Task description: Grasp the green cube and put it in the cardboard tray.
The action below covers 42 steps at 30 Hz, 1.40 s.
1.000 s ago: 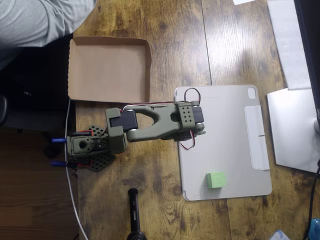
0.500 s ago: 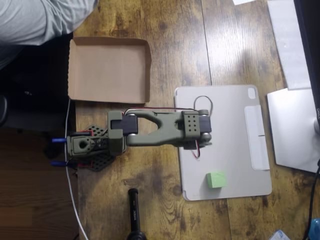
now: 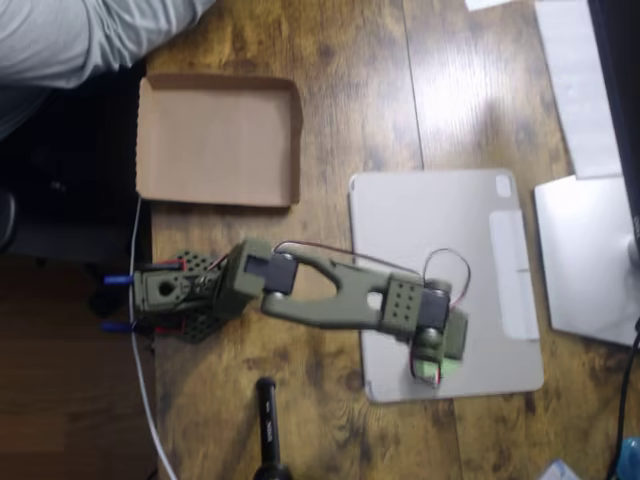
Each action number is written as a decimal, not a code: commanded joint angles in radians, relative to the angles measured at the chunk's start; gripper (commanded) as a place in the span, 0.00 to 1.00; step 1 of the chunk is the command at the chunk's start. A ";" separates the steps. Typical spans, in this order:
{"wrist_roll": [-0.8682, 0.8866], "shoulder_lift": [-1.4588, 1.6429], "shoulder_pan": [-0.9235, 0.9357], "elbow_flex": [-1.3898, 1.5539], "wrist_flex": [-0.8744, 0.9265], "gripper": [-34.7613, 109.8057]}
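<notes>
The green cube (image 3: 429, 372) lies on the grey tablet cover near its lower edge, and just a sliver of mint green peeks out. My olive arm stretches to the lower right, with the gripper (image 3: 437, 358) directly over the cube and covering most of it. The wrist hides the fingers, so whether they are open or shut around the cube is unclear. The cardboard tray (image 3: 218, 140) sits at the upper left with a bare flat bottom, far from the gripper.
The grey tablet cover (image 3: 450, 230) spans the table's middle right. A black cylinder (image 3: 267, 430) lies at the bottom edge. White sheets and a device (image 3: 585, 260) line the right side. A person's grey sleeve (image 3: 90, 35) is at the top left. The arm's base (image 3: 175, 295) stands at the left.
The arm has swung down and to the right, from the middle of the tablet cover to right above the green cube, which it now mostly hides. The cube has not moved.
</notes>
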 commanded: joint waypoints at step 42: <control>-0.138 -0.333 -0.015 -0.394 0.316 0.40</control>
